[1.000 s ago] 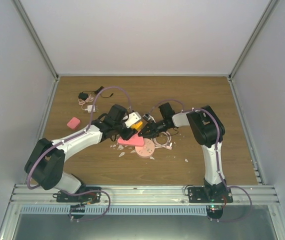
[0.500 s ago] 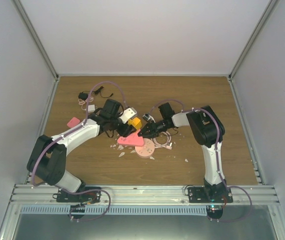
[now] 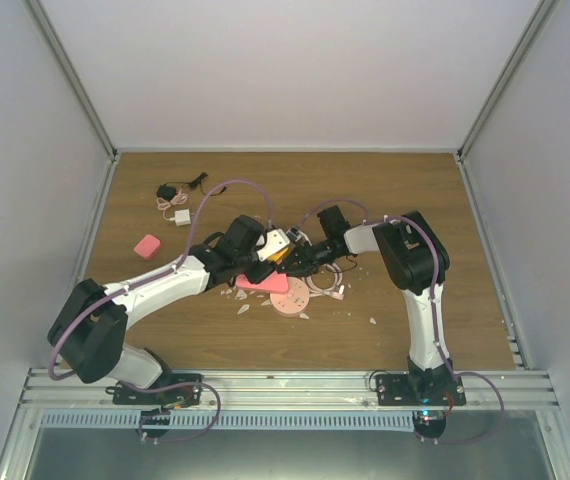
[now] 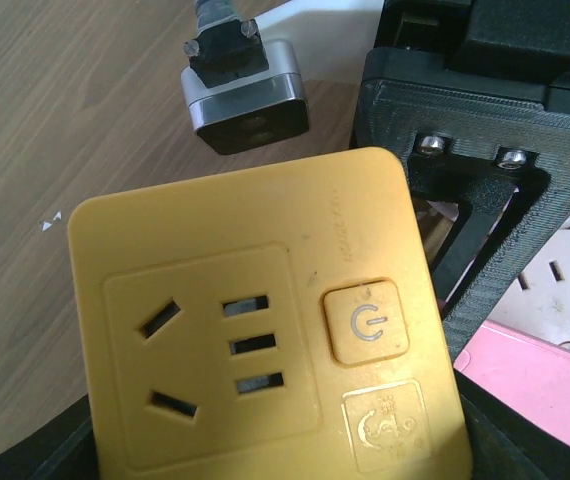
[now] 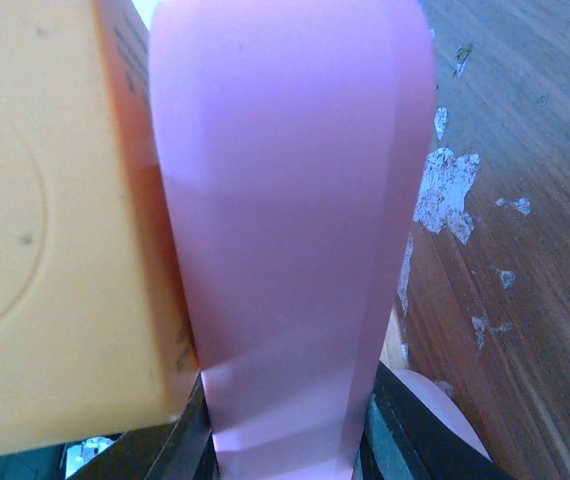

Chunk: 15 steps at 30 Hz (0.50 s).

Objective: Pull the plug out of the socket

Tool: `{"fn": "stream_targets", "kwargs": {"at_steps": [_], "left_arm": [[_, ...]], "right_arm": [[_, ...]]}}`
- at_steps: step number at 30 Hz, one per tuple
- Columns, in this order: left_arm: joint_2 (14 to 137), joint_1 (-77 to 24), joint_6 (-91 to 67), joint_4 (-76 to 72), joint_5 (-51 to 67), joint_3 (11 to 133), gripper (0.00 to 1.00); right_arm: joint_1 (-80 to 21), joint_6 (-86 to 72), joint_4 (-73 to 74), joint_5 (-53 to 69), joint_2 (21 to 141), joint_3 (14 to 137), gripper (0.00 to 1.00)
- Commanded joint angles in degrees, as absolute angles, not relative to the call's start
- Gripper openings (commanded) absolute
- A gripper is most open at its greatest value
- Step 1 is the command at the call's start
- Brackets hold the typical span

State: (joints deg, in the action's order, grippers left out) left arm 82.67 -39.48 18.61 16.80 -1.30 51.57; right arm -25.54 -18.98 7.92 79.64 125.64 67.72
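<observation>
We see our left arm [image 3: 160, 281] and right arm [image 3: 427, 318] in white shells with black joints, looping purple cables [image 3: 235, 184], and two silver screws [image 4: 430, 146] on a black bracket [image 4: 465, 105].

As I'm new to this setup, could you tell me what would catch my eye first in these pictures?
First, the two arms meeting in the middle: the left gripper is closed on the yellow power socket, and the right gripper clamps the pink socket alongside it. Next come the white flecks scattered beside them. A small pink block lies alone off to the left.
</observation>
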Motion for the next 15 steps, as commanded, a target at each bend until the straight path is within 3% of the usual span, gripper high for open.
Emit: {"fn": "stream_targets", "kwargs": {"at_steps": [1, 9, 15], "left_arm": [[80.3, -39.9, 21.9, 12.1, 4.9, 52.3, 0.07], [82.6, -26.4, 12.9, 17.3, 33.0, 56.8, 0.06], [79.3, -37.2, 18.1, 14.2, 17.8, 52.7, 0.06]], "right_arm": [[-25.4, -18.2, 8.0, 65.6, 130.6, 66.5, 0.0], [-25.4, -18.2, 8.0, 65.3, 130.6, 66.4, 0.0], [-25.4, -18.3, 8.0, 64.9, 130.8, 66.4, 0.01]]}}
